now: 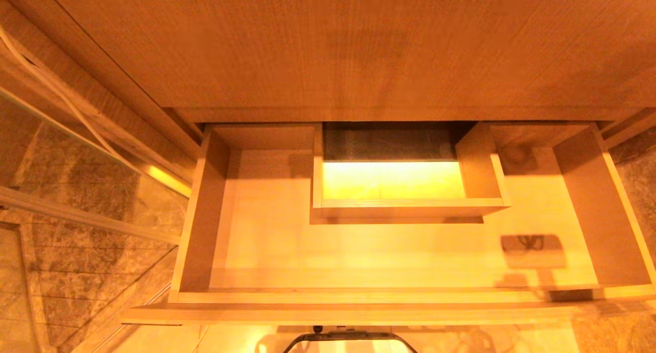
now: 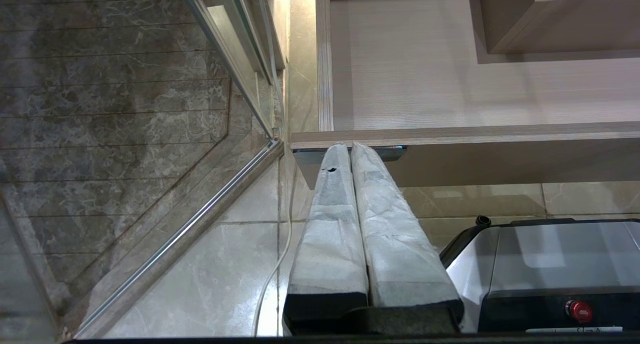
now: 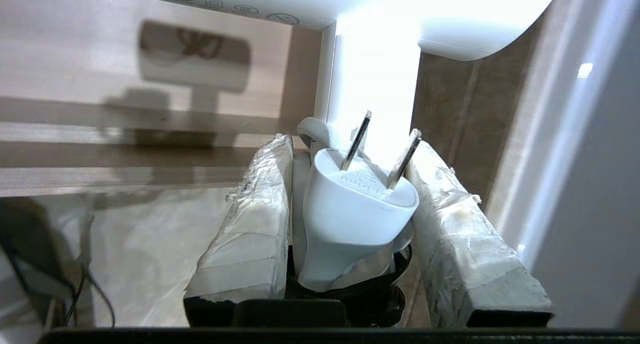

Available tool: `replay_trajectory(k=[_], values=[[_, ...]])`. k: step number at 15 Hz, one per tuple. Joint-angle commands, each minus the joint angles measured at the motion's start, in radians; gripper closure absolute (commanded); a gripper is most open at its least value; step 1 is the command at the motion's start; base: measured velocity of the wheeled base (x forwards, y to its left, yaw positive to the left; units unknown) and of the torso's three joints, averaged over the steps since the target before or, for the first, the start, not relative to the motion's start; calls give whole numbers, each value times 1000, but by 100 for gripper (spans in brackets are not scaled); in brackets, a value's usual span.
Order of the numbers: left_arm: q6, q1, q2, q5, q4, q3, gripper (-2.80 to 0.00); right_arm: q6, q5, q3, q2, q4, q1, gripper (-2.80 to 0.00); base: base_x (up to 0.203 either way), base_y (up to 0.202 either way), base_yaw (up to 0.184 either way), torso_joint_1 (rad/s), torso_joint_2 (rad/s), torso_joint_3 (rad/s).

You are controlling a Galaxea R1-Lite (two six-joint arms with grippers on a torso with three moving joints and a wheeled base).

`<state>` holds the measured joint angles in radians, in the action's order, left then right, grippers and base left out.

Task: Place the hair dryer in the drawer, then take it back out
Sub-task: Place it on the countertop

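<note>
The drawer (image 1: 359,296) stands pulled out under the countertop, and nothing lies on its pale floor. The white hair dryer (image 3: 375,79) is held in my right gripper (image 3: 350,147), which is shut on its handle; the barrel runs across above the fingertips. The dryer's white two-pin plug (image 3: 357,204) sits between the fingers in front of the handle. Neither this gripper nor the dryer shows in the head view; only the dryer's shadow (image 1: 533,250) falls on the drawer floor near the right front. My left gripper (image 2: 351,147) is shut and parked below the drawer's front left corner.
A boxed rectangular cut-out (image 1: 405,189) rises from the drawer's back middle. The wooden countertop (image 1: 359,45) lies beyond. A glass partition with metal rails (image 1: 77,189) stands to the left, a white cable (image 2: 272,269) runs along the tiled floor, and my own base (image 2: 550,264) sits below the drawer front.
</note>
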<state>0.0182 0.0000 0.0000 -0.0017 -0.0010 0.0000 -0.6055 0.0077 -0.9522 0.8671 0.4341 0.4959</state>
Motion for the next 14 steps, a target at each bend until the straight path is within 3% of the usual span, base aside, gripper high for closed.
replay_trajectory(k=[1,4,9,14], values=[[0,0,0,0,-1,2,0,-3,0,-14,-49,5,10,0,0,0,0,0,0,0],[0,0,0,0,-1,2,0,-3,-2,-33,-83,5,14,0,0,0,0,0,0,0],[0,0,0,0,-1,2,0,-8,-2,-173,-74,5,40,0,0,0,0,0,0,0],[0,0,0,0,1,2,0,-16,-2,-349,-46,7,124,0,0,0,0,0,0,0]])
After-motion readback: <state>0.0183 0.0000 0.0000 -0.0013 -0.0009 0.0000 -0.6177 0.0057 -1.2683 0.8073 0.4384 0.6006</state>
